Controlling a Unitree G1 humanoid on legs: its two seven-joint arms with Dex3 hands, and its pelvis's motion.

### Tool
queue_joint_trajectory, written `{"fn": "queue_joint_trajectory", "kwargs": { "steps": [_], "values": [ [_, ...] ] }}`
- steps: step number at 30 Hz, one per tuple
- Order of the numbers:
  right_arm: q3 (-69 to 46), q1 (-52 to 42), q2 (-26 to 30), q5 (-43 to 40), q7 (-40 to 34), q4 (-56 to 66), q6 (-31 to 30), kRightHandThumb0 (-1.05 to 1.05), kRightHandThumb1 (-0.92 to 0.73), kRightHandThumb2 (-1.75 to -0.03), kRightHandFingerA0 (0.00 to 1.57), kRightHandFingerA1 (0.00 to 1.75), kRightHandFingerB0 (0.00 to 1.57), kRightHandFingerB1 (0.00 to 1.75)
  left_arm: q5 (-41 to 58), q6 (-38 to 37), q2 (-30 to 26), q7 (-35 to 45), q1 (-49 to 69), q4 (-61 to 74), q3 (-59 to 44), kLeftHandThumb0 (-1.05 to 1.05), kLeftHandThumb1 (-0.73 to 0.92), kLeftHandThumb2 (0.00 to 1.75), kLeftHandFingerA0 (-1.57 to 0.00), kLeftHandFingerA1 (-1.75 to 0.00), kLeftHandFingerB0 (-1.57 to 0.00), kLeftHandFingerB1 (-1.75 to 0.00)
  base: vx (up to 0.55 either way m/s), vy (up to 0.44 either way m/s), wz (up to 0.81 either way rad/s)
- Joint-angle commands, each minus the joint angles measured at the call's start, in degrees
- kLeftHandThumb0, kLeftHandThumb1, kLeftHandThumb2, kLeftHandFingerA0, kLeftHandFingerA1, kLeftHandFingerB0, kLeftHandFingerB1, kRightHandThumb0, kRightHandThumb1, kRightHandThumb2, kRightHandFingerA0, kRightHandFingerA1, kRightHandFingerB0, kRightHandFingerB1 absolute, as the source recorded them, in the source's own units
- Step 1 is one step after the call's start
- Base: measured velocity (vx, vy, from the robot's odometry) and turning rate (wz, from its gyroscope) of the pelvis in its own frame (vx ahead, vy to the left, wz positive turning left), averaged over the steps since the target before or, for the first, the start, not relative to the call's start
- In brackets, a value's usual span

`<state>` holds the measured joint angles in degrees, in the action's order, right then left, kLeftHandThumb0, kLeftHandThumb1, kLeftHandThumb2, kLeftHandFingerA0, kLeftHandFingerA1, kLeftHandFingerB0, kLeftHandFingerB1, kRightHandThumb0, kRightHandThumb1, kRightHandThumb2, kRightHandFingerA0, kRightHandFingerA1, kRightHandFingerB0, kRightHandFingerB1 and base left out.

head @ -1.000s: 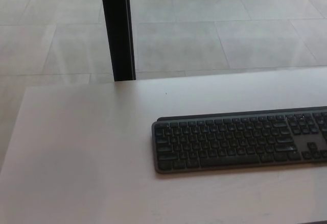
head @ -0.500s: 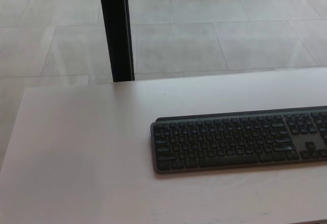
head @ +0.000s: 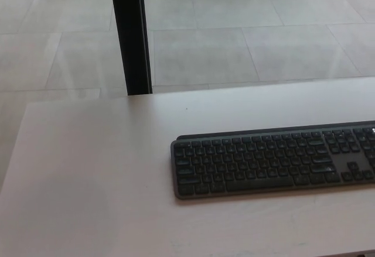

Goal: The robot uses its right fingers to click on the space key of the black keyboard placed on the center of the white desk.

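We're still at the approach stage: neither hand shows anywhere in the head view, so nothing is on the keys yet. Finger state: can't tell, no hand visible, left or right

Black keyboard (head: 272, 160) sits flat on the white desk (head: 94, 169), lower right of the frame, its right end cut off by the picture's right edge. Space key (head: 258, 183) looks like the long bar in the bottom row, near the keyboard's front edge; key legends too small to read

Next move as we judge it: bring our right hand in from the right side of the frame, over the front edge, single fingertip down on that bar without touching the neighbouring keys

Background: black post (head: 130, 34) upper left, tiled floor (head: 252, 28) across the top
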<state>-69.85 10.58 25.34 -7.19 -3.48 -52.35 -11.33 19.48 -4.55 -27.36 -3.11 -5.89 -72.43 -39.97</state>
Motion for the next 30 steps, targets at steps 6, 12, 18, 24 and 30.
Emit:
{"fn": "queue_joint_trajectory", "kwargs": {
  "steps": [6,12,18,24,30],
  "values": [
    [5.28,-1.96,-0.32,-8.47,-3.02,-0.74,1.28,-0.35,-0.43,-0.70,0.73,0.90,0.79,0.88,1.23,-1.04,-1.56,-1.57,0.06,-0.32,-0.59,-0.48,0.64,0.59,-0.65,-0.71,-0.60,-0.56,0.00,0.000,0.00],
    [8.37,-3.43,0.08,-10.16,-3.60,-1.80,2.84,-0.36,-0.47,-0.69,0.76,0.91,0.79,0.86,0.92,-1.13,-1.55,-1.49,0.50,0.00,-0.01,-0.49,0.64,0.59,-0.68,-0.79,-0.55,-0.57,0.00,0.000,0.00],
    [11.55,-4.30,-0.11,-12.94,-1.04,-0.77,1.30,-0.39,-0.33,-0.89,0.77,0.88,0.69,0.81,2.13,-0.61,-1.57,-0.10,0.59,-0.29,-1.08,-0.48,0.64,0.59,-0.66,-0.73,-0.56,-0.55,0.00,0.000,0.00],
    [13.39,-3.56,0.36,-14.48,-2.07,-2.30,2.65,-0.39,-0.33,-0.87,0.82,0.91,0.84,0.90,0.93,-0.70,-1.83,-0.81,0.04,-0.52,0.28,-0.49,0.64,0.59,-0.66,-0.69,-0.60,-0.55,0.00,0.000,0.00],
    [15.57,-4.63,0.00,-15.09,-1.50,-1.29,3.04,-0.39,-0.32,-0.86,0.77,0.83,0.83,0.88,1.84,-0.34,-1.72,-1.05,-0.19,-0.22,-0.14,-0.47,0.65,0.59,-0.70,-0.73,-0.53,-0.55,0.00,0.000,0.00]
  ]
}}
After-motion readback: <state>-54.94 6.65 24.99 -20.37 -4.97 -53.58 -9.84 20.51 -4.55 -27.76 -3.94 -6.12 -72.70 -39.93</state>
